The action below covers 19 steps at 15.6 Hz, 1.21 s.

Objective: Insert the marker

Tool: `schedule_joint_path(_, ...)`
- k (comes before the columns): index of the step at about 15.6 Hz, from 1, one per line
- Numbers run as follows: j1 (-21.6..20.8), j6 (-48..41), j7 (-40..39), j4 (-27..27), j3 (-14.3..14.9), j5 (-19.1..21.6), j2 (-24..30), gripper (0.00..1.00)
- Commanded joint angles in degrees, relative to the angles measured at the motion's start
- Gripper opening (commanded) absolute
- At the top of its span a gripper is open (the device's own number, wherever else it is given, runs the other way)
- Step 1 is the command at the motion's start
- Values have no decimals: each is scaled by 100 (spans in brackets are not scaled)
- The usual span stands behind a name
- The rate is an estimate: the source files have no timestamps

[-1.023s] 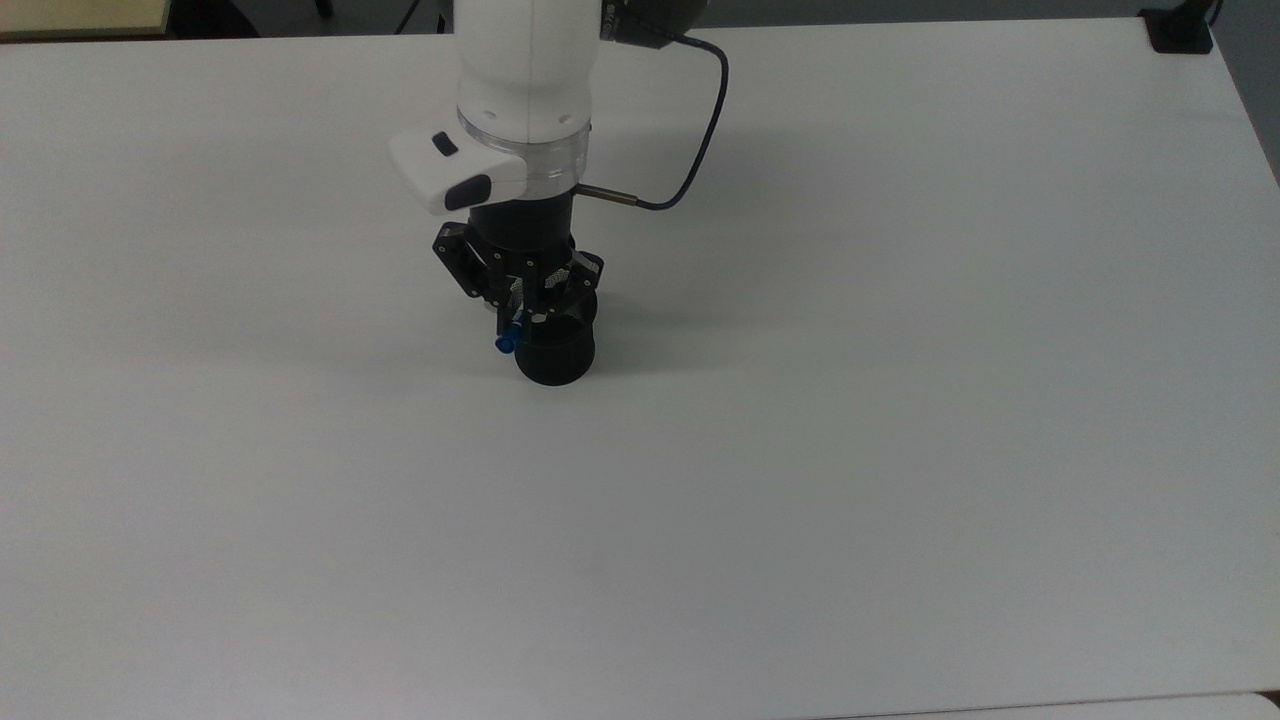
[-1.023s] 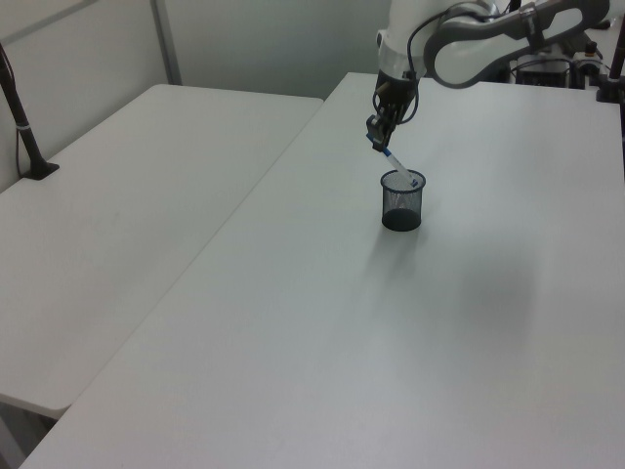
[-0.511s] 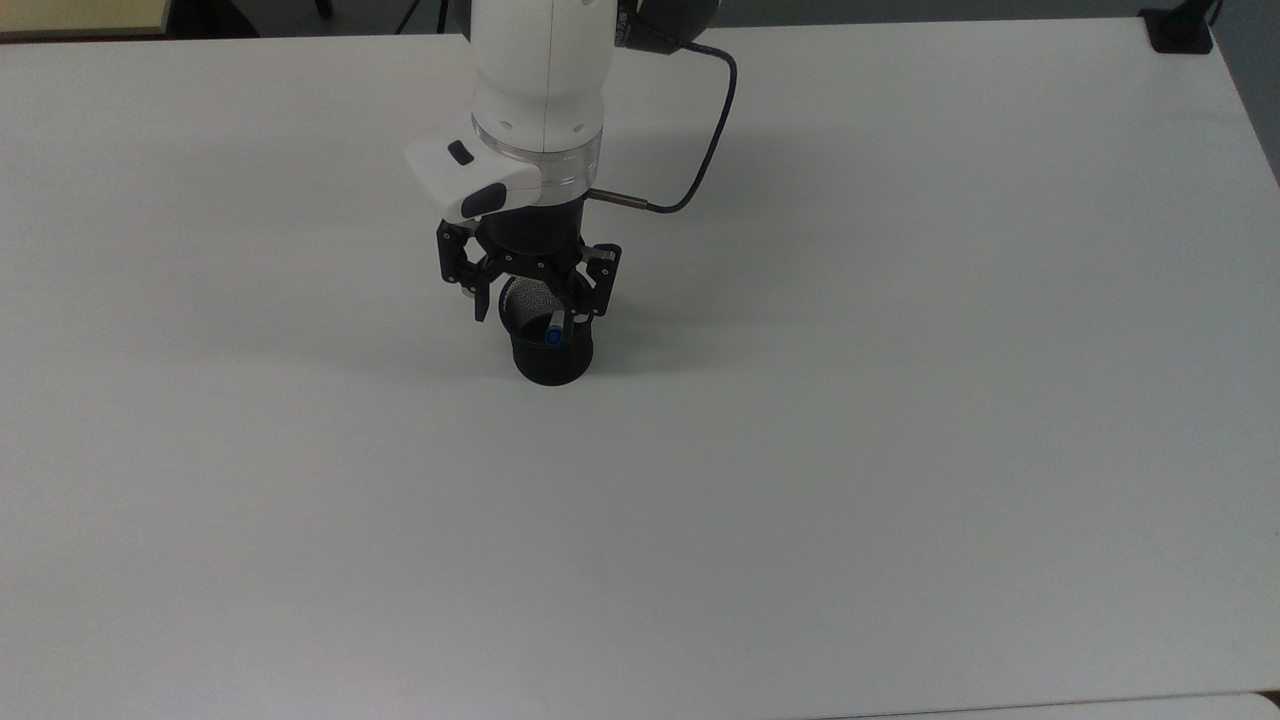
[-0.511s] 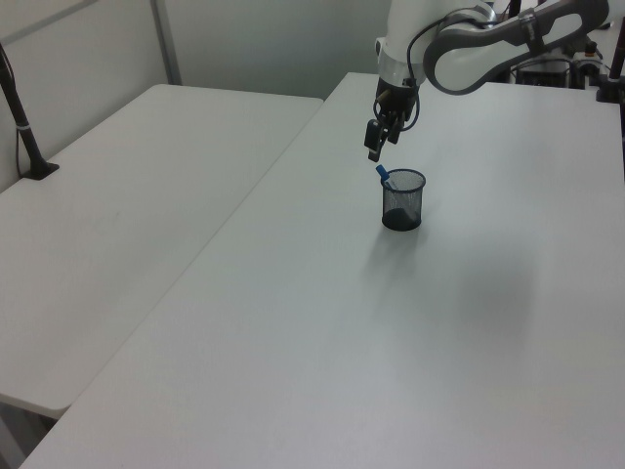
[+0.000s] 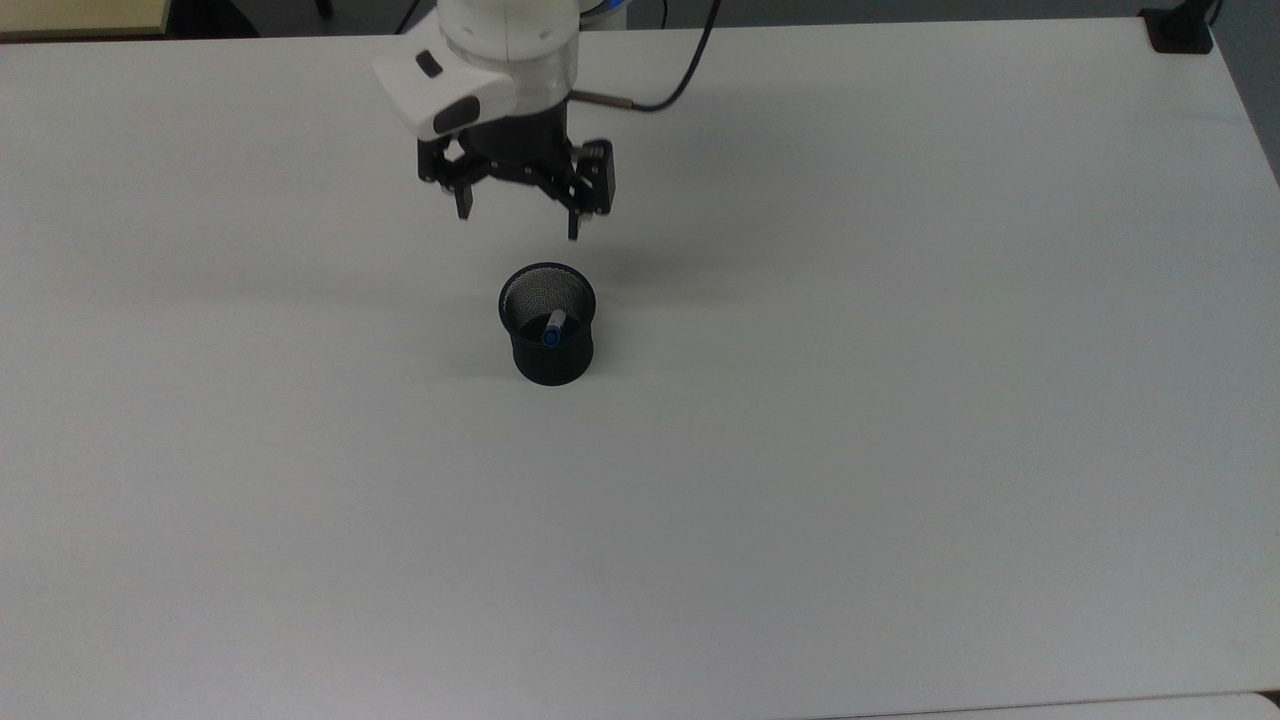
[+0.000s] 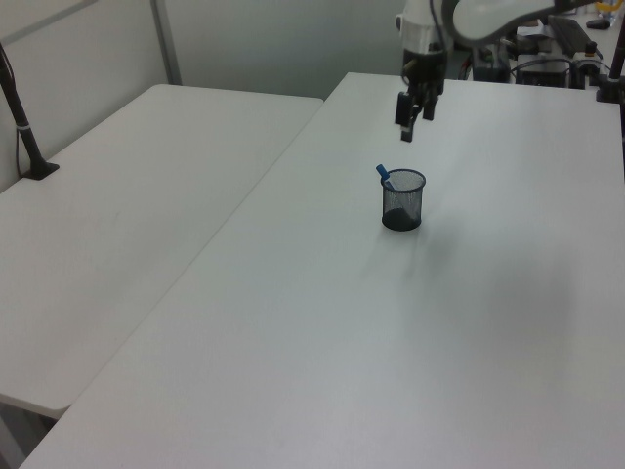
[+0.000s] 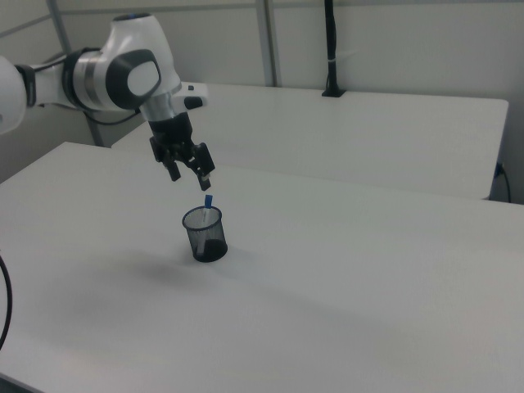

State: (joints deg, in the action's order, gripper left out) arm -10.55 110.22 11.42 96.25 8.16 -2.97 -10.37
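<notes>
The marker (image 5: 552, 330) stands inside the black mesh cup (image 5: 547, 355), leaning on its rim with the blue end poking out above it (image 6: 383, 173) (image 7: 208, 201). The cup (image 6: 402, 203) (image 7: 205, 233) sits upright on the white table. My gripper (image 5: 517, 224) hangs open and empty above the table, past the cup toward the top view's upper edge. In the left view the gripper (image 6: 408, 106) is up and behind the cup; in the right view the gripper (image 7: 190, 179) hovers above and left of it.
The white table (image 5: 900, 400) spreads wide around the cup. A second white table (image 6: 117, 225) adjoins it on the left view's left, with a black post (image 6: 20, 107) clamped at its edge. A black cable (image 5: 680, 70) trails from the arm's wrist.
The gripper opened and released the marker into the cup, then rose and drew back toward the top view's upper edge. The marker now rests in the cup.
</notes>
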Motion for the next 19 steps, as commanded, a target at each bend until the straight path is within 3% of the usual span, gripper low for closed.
schedule_joint_path(1, 132, -868, -588, -71, 36, 217, 411, 100)
schedule_joint_path(5, 150, -1380, -562, -36, 45, 226, 772, 100)
schedule_joint_path(16, 756, -1363, -606, -80, 54, 358, 1124, 100)
schedule_joint_path(19, 748, -1328, -588, -80, 28, 358, 1116, 100)
